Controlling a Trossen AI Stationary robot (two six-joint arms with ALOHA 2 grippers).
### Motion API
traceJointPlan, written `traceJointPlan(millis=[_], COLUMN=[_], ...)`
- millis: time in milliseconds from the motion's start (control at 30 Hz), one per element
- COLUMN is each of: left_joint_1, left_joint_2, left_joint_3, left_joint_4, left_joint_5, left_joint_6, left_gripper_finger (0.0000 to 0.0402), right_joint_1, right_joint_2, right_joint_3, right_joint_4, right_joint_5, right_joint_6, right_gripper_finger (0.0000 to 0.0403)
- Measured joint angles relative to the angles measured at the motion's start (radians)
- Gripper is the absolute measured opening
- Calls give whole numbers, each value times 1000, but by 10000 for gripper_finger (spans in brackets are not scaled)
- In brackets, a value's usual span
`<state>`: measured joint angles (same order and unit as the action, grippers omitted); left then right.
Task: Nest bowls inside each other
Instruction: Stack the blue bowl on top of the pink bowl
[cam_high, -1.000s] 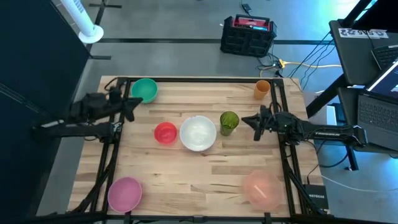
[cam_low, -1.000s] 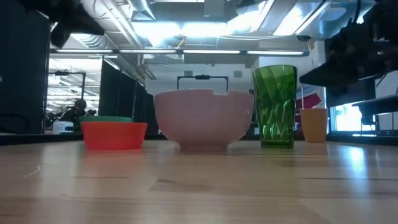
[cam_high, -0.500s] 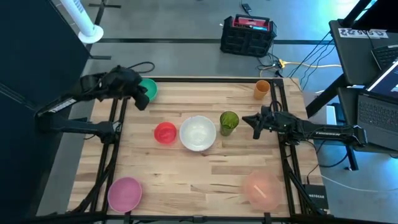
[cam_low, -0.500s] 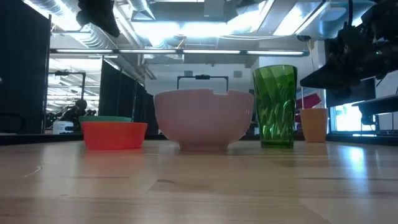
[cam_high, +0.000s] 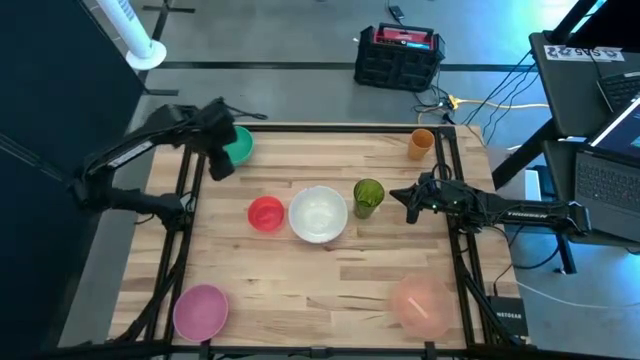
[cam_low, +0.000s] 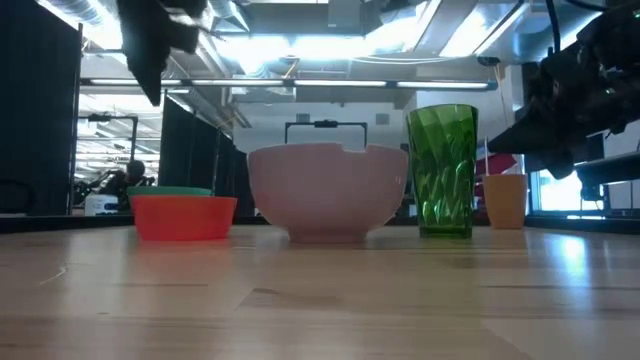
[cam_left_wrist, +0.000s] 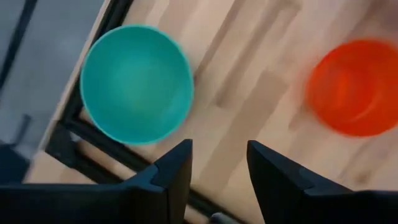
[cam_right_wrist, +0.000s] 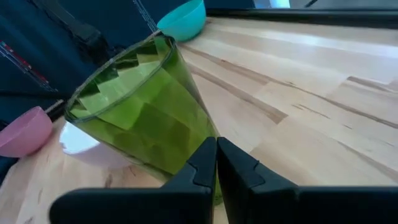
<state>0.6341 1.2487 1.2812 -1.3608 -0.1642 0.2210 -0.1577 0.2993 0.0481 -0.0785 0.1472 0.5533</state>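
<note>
My left gripper (cam_left_wrist: 219, 168) hangs open above the table's far left corner and points down. It holds nothing. The teal bowl (cam_left_wrist: 135, 84) stands just below it on the table (cam_high: 330, 270), with the red bowl (cam_left_wrist: 351, 87) farther in. The white bowl (cam_high: 319, 213) stands beside the red bowl (cam_high: 266, 213) mid-table. A magenta bowl (cam_high: 201, 310) is at the near left and a salmon bowl (cam_high: 422, 303) at the near right. My right gripper (cam_high: 408, 200) is shut, low, just right of the green cup (cam_high: 368, 197).
A small orange cup (cam_high: 421, 143) stands at the far right. Black frame rails run along the table's left (cam_high: 180, 230) and right (cam_high: 458, 250) sides. Bare wood lies across the table's near middle.
My left gripper has swung from the table's left edge toward the far edge and come down. It has tipped from pointing level across the table to pointing down beside the teal bowl. The bowls and cups have stayed put.
</note>
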Motion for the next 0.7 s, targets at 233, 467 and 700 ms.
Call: traceJointPlan(millis=[233, 467, 700], left_joint_1=[9, 59, 124], left_joint_2=[180, 216, 221], left_joint_3=[0, -62, -143], left_joint_4=[113, 173, 234], left_joint_5=[-8, 20, 57], left_joint_6=[242, 274, 239], left_gripper_finger=[137, 133, 131], right_joint_1=[0, 0, 0], right_joint_2=[0, 0, 0], right_joint_3=[0, 0, 0], right_joint_4=[-2, -4, -5], right_joint_5=[-3, -17, -30], right_joint_6=[-4, -5, -7], right_gripper_finger=[0, 0, 0])
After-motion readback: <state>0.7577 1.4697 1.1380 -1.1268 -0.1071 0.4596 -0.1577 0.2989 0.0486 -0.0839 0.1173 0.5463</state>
